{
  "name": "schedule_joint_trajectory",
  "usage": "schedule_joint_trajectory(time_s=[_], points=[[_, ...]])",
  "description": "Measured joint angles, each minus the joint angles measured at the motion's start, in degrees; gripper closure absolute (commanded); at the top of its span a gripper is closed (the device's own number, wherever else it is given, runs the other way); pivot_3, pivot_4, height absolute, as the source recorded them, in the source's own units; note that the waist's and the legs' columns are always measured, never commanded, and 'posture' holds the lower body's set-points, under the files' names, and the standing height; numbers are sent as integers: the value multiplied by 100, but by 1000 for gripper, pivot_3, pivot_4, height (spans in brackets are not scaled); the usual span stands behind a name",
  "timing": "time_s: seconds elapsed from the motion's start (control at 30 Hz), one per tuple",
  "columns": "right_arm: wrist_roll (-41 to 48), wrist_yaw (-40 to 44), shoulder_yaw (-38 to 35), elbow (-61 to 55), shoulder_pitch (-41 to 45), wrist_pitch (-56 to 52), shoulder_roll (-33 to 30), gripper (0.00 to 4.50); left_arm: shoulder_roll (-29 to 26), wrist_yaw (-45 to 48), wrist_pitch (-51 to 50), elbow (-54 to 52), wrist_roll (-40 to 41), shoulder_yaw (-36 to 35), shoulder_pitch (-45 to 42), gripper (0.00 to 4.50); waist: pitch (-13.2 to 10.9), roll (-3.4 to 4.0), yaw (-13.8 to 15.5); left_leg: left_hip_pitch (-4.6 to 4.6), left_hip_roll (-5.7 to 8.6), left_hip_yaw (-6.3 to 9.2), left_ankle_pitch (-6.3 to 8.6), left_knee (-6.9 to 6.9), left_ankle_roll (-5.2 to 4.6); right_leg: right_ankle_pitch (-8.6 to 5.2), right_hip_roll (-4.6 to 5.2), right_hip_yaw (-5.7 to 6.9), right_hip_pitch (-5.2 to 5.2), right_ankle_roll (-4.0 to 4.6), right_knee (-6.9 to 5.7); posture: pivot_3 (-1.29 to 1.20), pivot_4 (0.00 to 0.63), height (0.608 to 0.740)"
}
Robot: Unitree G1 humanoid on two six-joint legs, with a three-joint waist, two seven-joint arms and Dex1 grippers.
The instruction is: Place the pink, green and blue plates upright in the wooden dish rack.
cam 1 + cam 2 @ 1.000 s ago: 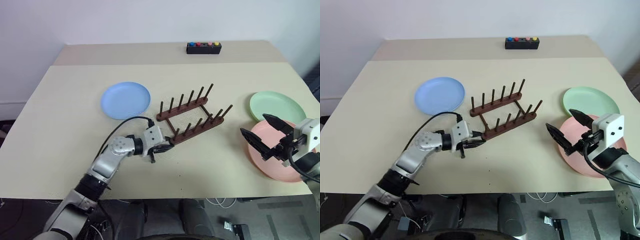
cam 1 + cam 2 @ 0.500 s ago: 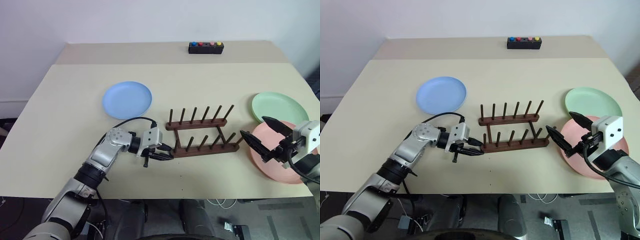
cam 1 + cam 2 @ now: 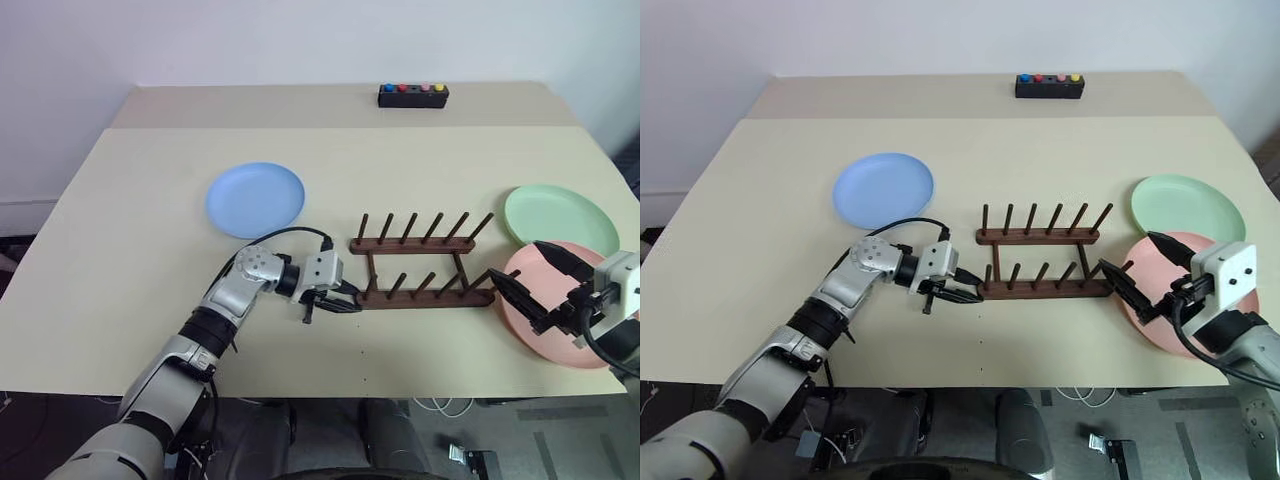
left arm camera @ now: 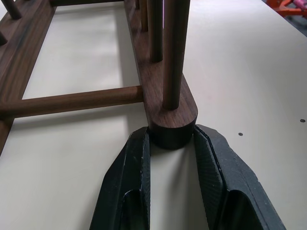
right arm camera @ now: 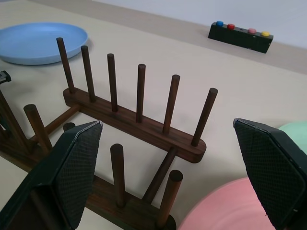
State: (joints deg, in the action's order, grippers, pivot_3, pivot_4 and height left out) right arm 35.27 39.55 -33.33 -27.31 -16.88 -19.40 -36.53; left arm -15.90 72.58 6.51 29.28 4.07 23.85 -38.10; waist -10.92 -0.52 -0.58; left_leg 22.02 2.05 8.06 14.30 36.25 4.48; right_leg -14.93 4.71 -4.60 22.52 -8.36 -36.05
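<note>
The wooden dish rack [image 3: 425, 262] was seen standing empty mid-table, its near rail's end clamped between the fingers of the left gripper [image 3: 345, 302]. The right gripper [image 3: 535, 285] was held with jaws spread wide and empty above the pink plate [image 3: 560, 330] near the table's right edge. The green plate [image 3: 558, 215] lay just behind it, and the blue plate [image 3: 254, 198] lay toward the left.

Pink plate [image 3: 540, 330] edge behind right tool [image 3: 535, 286]
</note>
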Motion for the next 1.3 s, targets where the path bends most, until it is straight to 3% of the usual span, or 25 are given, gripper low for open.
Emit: schedule_joint_trajectory(time_s=[0.5,0.77,0.97,1.07,1.3], points=[[1,-21,-20,0,30,3,1,0,74,30,127,138,-87,-34,-57,3744,0,0,-12,-1,0,1,0,-2,0,0,0,0,1,-1,-1,0,150,740],[0,-18,-20,0,35,11,1,0,77,45,-23,131,-65,-155,-57,43,0,0,-17,-1,0,1,0,-5,-1,-1,0,0,3,-1,-1,0,150,740],[-5,57,-195,0,-172,14,-12,0,-101,46,-487,-286,44,-298,120,43,0,0,-21,6,-1,2,0,-7,-1,-1,0,0,10,-1,-1,0,150,740],[66,211,-542,0,-490,-7,-53,883,-451,89,-841,-878,227,-470,424,931,0,2,-31,6,-2,2,1,-12,-1,-2,0,-1,14,-1,-3,0,150,740],[268,753,-831,-241,-1223,-254,-295,4470,-932,215,-1630,-2221,676,-623,1163,4437,0,3,-15,8,-2,1,1,-4,-1,-10,0,-1,11,15,-2,0,150,740]])
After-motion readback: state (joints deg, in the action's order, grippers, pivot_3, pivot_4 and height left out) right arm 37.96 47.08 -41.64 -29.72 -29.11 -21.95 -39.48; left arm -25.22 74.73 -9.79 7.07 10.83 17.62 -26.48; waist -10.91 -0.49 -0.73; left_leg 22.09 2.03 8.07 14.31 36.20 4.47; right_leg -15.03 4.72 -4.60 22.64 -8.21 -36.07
